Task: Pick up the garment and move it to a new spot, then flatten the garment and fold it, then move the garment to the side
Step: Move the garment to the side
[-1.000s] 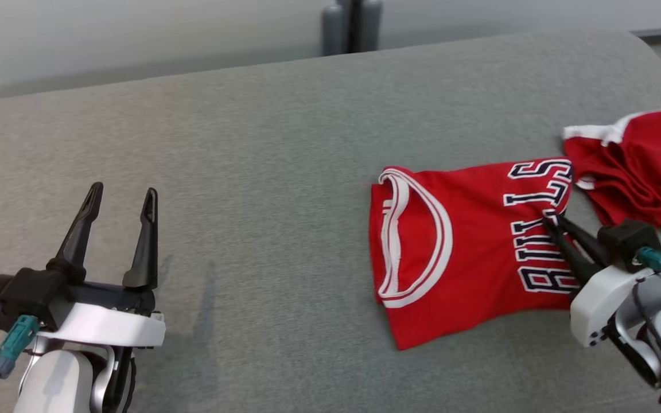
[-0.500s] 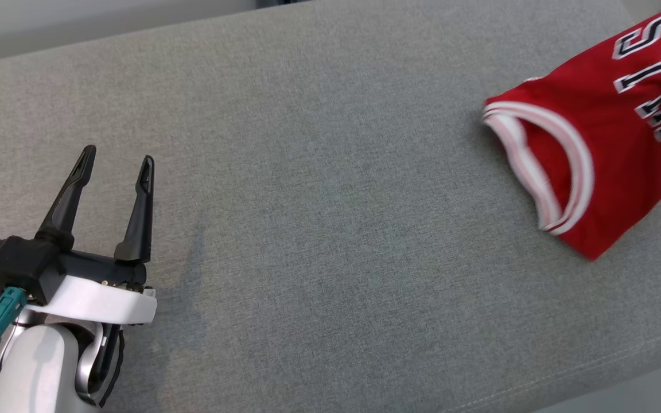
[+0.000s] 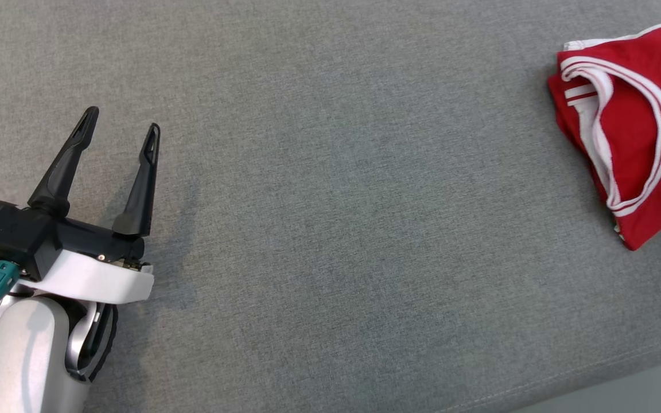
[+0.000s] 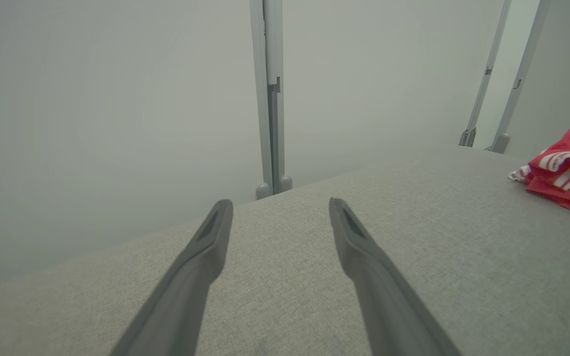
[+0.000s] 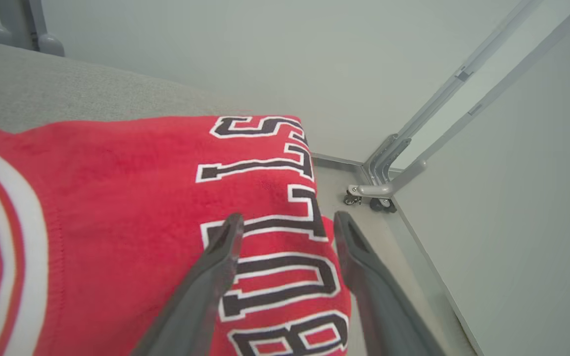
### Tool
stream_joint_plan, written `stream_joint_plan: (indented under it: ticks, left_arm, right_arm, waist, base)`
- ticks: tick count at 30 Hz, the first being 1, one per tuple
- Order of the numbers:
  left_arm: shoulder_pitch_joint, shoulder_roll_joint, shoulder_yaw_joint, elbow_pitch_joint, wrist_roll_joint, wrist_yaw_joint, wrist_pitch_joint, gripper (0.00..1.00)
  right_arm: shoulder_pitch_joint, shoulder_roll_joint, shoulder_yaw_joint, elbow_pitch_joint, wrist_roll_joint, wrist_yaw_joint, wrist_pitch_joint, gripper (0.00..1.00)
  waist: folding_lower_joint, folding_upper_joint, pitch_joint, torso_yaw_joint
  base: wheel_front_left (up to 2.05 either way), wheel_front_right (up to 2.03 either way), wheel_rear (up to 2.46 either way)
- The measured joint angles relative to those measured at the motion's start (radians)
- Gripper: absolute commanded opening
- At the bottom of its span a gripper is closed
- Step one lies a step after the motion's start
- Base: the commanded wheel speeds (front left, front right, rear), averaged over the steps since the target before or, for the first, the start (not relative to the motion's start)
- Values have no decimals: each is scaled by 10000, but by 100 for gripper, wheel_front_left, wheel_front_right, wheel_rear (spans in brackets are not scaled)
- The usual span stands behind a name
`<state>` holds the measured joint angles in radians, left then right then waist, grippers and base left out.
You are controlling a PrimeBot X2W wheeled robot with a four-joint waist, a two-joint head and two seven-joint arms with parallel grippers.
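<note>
right gripper (image 5: pixel 289 222), tapered dark fingers parted, grips nothing over the folded red jersey (image 5: pixel 117 198); left gripper (image 3: pixel 123 120) spread wide, empty.

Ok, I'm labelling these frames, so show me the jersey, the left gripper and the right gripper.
jersey (image 5: pixel 131 198): right wrist view, red cloth left of the lettering.
left gripper (image 3: pixel 123 120): head view, midway between its fingertips.
right gripper (image 5: pixel 288 216): right wrist view, midway between its fingertips.
</note>
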<state>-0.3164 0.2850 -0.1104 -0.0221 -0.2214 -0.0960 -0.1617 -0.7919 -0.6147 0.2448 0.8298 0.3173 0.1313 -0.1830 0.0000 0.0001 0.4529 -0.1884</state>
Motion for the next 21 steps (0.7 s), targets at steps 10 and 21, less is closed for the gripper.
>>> stream_joint_plan:
  ticks: [10, 21]
  left_arm:
    - [26, 115, 15, 92, -12, 96, -75, 100]
    - [957, -221, 265, 476, -370, 554, -385, 100]
  right_arm:
    - [-176, 803, -1407, 1080, 173, 0, -734, 100]
    - [1664, 2395, -3661, -2033, -671, -2, -784, 100]
  waist:
    - [0, 0, -98, -63]
    - [0, 0, -1337, -144]
  base:
    - [0, 0, 0]
    - [0, 0, 0]
